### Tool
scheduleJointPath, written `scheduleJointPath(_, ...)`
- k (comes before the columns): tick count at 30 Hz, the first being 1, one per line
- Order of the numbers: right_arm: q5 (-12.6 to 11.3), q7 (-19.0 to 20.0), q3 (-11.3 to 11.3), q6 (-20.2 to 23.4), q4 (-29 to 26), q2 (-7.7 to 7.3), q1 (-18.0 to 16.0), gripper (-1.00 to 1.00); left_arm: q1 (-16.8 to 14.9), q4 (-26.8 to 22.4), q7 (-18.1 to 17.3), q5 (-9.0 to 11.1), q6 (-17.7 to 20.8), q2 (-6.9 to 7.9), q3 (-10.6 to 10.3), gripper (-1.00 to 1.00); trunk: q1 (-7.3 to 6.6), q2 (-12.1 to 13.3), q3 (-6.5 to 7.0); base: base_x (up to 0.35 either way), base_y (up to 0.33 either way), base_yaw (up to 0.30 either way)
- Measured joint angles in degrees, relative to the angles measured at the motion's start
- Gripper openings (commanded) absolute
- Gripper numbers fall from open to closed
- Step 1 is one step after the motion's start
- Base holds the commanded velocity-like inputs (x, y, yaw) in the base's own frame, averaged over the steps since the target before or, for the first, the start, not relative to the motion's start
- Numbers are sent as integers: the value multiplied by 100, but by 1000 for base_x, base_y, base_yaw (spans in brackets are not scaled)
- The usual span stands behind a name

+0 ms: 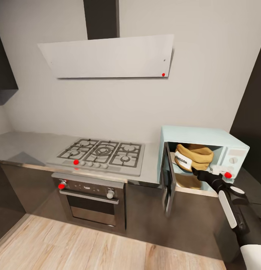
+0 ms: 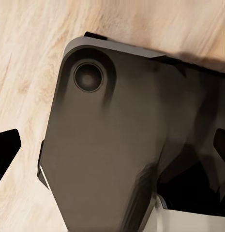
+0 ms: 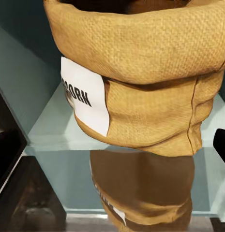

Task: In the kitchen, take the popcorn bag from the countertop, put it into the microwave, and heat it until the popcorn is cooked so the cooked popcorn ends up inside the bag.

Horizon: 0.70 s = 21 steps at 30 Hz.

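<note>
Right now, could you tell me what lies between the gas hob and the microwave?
In the head view, a bare strip of countertop, then the microwave's open door, swung out on the side nearer the gas hob.

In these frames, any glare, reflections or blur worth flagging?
Head view: soft overall, countertop sheen, no harsh glare. Right wrist view: the bag is sharp, mirrored in the glossy microwave floor. Left wrist view: dark robot part, slightly blurred.

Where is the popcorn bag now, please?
In the head view, the popcorn bag sits inside the open microwave at the right, on the countertop beside the gas hob, with the right gripper just before it.
</note>
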Motion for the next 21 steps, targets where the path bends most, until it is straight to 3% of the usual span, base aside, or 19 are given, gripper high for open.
scheduleJointPath(14,18,-10,8,0,9,10,0,100,0,0,8,0,-1,8,0,100,0,0,0,317,0,0)
scheduleJointPath(16,114,-23,-5,-7,-203,8,-4,100,3,-3,9,0,0,7,3,100,-1,-2,0,307,0,0)
scheduleJointPath(21,6,-13,9,0,11,11,0,100,0,0,8,0,-3,6,0,100,0,0,0,307,0,0)
